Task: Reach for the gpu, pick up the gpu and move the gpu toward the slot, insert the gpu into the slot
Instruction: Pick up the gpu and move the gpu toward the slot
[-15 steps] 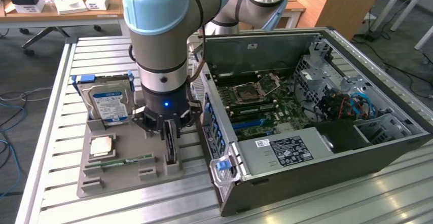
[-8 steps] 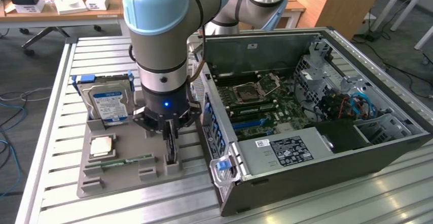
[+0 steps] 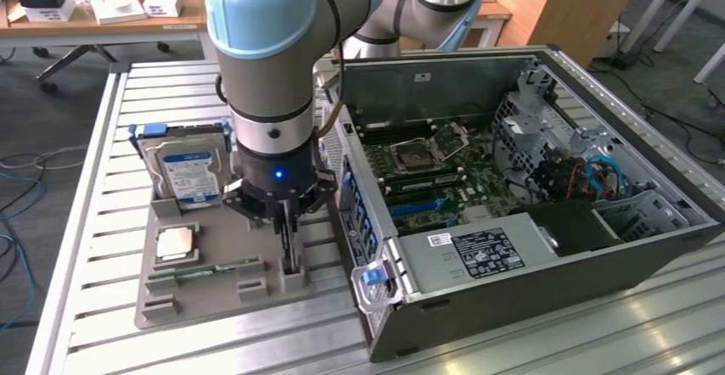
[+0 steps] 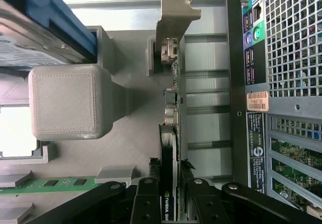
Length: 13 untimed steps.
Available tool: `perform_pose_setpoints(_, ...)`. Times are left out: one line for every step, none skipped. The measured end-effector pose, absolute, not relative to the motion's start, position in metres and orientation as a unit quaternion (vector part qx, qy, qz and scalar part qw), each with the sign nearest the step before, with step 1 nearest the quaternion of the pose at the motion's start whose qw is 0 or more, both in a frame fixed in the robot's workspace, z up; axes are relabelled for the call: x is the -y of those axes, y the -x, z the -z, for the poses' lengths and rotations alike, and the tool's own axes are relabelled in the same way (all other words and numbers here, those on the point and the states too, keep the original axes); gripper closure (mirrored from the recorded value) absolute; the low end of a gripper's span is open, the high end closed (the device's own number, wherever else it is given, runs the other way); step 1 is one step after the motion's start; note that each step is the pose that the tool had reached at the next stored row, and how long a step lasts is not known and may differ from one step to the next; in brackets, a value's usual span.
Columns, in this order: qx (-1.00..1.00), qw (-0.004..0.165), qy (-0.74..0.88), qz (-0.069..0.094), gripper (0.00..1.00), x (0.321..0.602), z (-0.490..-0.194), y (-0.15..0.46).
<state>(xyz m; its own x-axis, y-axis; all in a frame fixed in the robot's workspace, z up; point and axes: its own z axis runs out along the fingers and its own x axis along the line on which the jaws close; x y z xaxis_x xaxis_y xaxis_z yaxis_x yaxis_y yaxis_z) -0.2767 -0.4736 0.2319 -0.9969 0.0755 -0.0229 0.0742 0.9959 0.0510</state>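
A: State of the gripper (image 4: 172, 162)?
B: Closed narrow on the gpu (image 4: 173, 108), clamping both faces.
A: And the card's place?
B: Upright on edge in the grey holder (image 3: 170, 303), nine o'clock of the open case (image 3: 510, 307) in the exterior view; slot (image 3: 429, 208) at two o'clock from it, well apart.

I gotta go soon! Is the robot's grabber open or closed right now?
Gripper: closed on the gpu, one of the fingers on each side of the card, which stands in the grey holder.
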Motion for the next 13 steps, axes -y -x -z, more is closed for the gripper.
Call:
perform_pose_setpoints(-0.999, 0.012, -0.037, -0.025, 0.74, 0.4736, -0.2319, 0.2767)
perform_pose_setpoints(-0.999, 0.012, -0.037, -0.025, 0.74, 0.4736, -0.2319, 0.2767)
perform_pose_setpoints(-0.999, 0.012, -0.037, -0.025, 0.74, 0.4736, -0.232, 0.2767)
perform_pose_setpoints(-0.999, 0.012, -0.037, -0.025, 0.74, 0.4736, -0.2319, 0.2767)
perform_pose_setpoints(-0.999, 0.012, -0.037, -0.025, 0.74, 0.4736, -0.2319, 0.2767)
perform_pose_setpoints(-0.999, 0.012, -0.037, -0.025, 0.74, 0.4736, -0.2319, 0.2767)
perform_pose_setpoints(-0.999, 0.012, -0.037, -0.025, 0.74, 0.4736, -0.2319, 0.2767)
perform_pose_setpoints(-0.999, 0.012, -0.034, -0.025, 0.74, 0.4736, -0.232, 0.2768)
perform_pose_setpoints(-0.999, 0.012, -0.03, -0.025, 0.74, 0.4736, -0.232, 0.2768)
perform_pose_setpoints(-0.999, 0.012, -0.027, -0.025, 0.74, 0.4736, -0.2319, 0.2768)
perform_pose_setpoints(-0.999, 0.012, -0.025, -0.025, 0.74, 0.4736, -0.2319, 0.2768)
perform_pose_setpoints(-0.999, 0.012, -0.024, -0.025, 0.74, 0.4736, -0.2319, 0.2768)
perform_pose_setpoints(-0.999, 0.012, -0.023, -0.025, 0.74, 0.4736, -0.2319, 0.2767)
